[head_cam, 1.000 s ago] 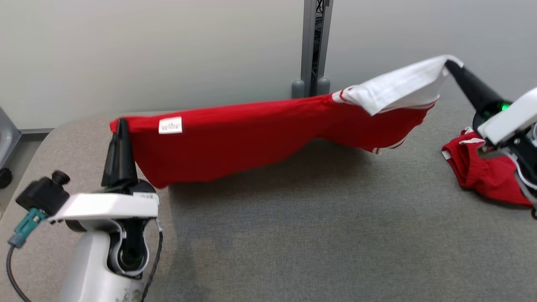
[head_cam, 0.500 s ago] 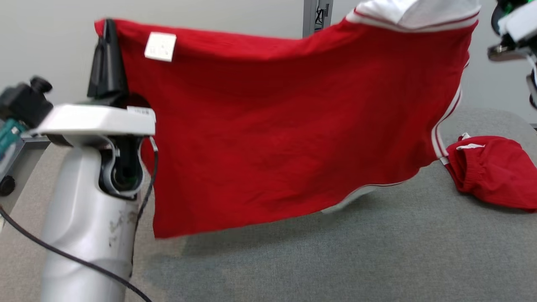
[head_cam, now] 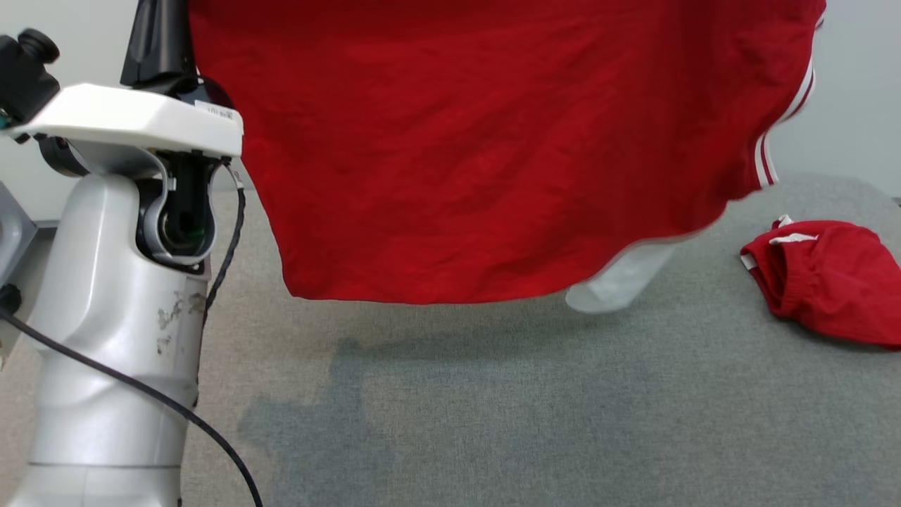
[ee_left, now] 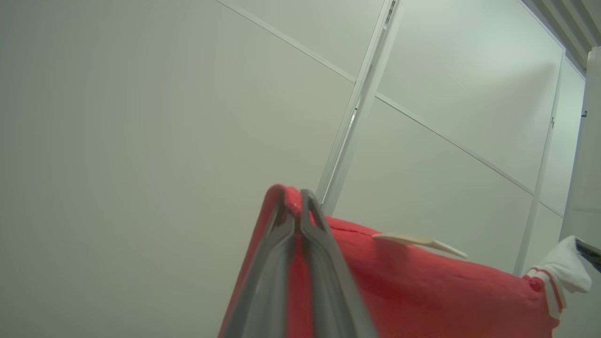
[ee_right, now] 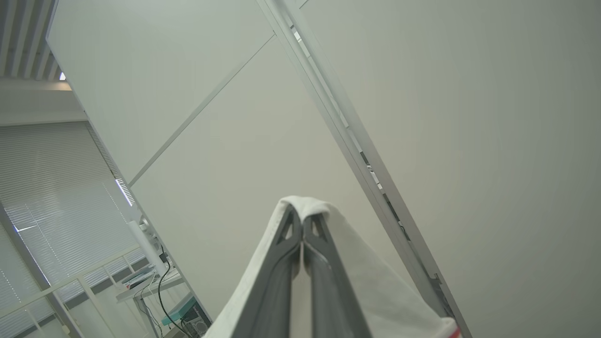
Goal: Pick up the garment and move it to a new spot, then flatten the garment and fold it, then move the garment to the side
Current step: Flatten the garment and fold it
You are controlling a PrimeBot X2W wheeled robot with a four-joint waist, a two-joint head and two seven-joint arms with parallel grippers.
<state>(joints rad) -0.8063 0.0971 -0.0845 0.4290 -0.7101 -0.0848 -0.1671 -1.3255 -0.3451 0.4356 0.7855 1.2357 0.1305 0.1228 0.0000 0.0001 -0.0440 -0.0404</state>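
The garment (head_cam: 493, 155) is a red shirt with white, red-striped trim. It hangs spread in the air above the grey table (head_cam: 493, 422), its lower hem clear of the surface. A white sleeve (head_cam: 619, 282) dangles behind the hem at the right. In the left wrist view my left gripper (ee_left: 295, 199) is shut on the garment's red top edge (ee_left: 422, 286). Its dark fingers (head_cam: 156, 35) rise out of the head view's top left, beside the cloth. My right gripper (ee_right: 301, 220) is shut on a white part of the garment (ee_right: 375, 291).
A second red piece of clothing (head_cam: 827, 282) lies bunched on the table at the right. My pale left forearm (head_cam: 112, 317) stands tall at the left with a black cable hanging from it. A grey wall is behind the table.
Both arms have gone up, lifting the garment from a sagging line just above the table to a high, spread hang. The right gripper has left the head view.
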